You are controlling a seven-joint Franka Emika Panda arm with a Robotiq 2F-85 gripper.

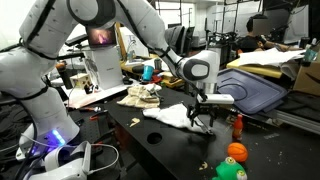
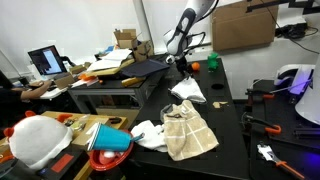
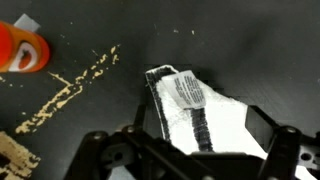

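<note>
My gripper [image 1: 203, 112] hangs low over the black table [image 1: 150, 150], right above one end of a white cloth [image 1: 172, 115]. In the wrist view the white cloth [image 3: 215, 120], with a printed label and a dark stripe, lies between the two spread fingers of the gripper [image 3: 200, 130]. The fingers stand apart on either side of the cloth and do not pinch it. In an exterior view the gripper [image 2: 185, 68] is just over the far end of the cloth [image 2: 187, 90].
An orange bottle [image 1: 237, 125] stands just beside the gripper and also shows in the wrist view [image 3: 22, 50]. Crumbs [image 3: 70, 90] lie scattered on the table. An orange ball [image 1: 236, 151] sits near the table's front. A beige checked towel [image 2: 188, 130] and another white cloth [image 2: 148, 133] lie farther along the table.
</note>
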